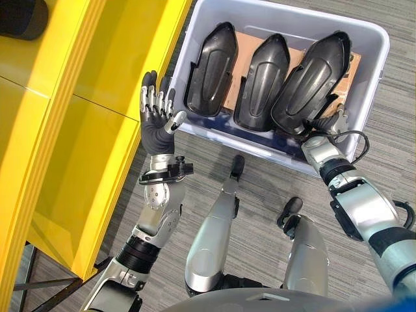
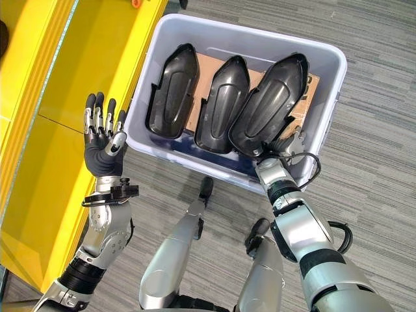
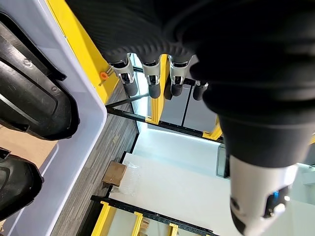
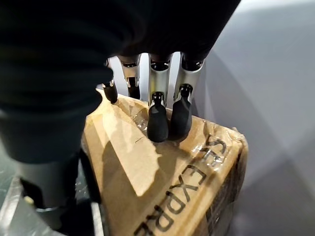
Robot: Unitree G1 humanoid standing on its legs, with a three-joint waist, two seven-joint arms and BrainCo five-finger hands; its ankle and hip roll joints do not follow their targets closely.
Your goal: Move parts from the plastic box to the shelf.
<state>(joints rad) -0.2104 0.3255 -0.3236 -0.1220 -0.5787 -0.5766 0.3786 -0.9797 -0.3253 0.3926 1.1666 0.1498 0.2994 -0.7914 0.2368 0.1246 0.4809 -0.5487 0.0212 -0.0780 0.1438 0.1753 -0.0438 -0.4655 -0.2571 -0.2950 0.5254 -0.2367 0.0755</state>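
Three black moulded parts (image 1: 211, 68) (image 1: 262, 81) (image 1: 312, 84) lie side by side in the pale plastic box (image 1: 383, 39), resting on a cardboard carton (image 1: 244, 39). My right hand (image 1: 323, 125) is inside the box at the near end of the rightmost part. In its wrist view the fingers (image 4: 158, 120) are fairly straight, with their tips on the carton (image 4: 162, 172) and nothing in their hold. My left hand (image 1: 156, 120) is raised between the box and the yellow shelf (image 1: 84, 130), palm towards the box, fingers (image 3: 152, 81) straight and empty.
The yellow shelf runs along the left, its edge close to the box's left wall (image 3: 74, 142). Grey carpet (image 1: 390, 130) lies around the box. A dark object (image 1: 23, 16) sits on the shelf at the far left corner.
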